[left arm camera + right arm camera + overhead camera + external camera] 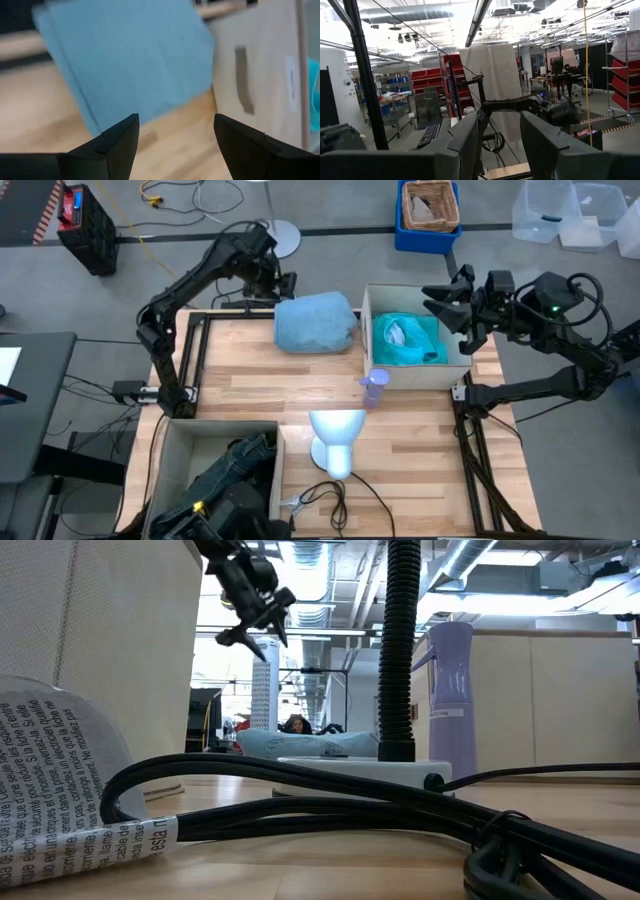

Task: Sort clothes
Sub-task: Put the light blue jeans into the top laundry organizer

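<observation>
Left gripper [283,283] hangs above the far-left part of the wooden table [250,385], its two dark fingers [120,137] spread wide with nothing between them, and right beneath it lies the pale blue folded garment [316,322], resting on the boards just beside the beige fabric bin [366,330] on the far right side. Inside that bin sits the bright teal shirt [410,340]; over in the near-left bin [168,455] the dark jeans and black garment [235,470] are bundled together. Right gripper [447,305] waits over the far-right bin's edge, fingers parted and empty, its camera looking out into the room. Now the risks, as I judge them: the pale blue piece is a soft, loosely folded slab, so a pinch on the top layer alone could let it unfold and drag across the table. It also lies close against the bin wall, so a descent drifting right could clip that wall. Nearer in stand the small lilac spray bottle [375,388] and the white desk lamp [337,438]; a trailing hem swung toward the near side might topple the bottle.
</observation>
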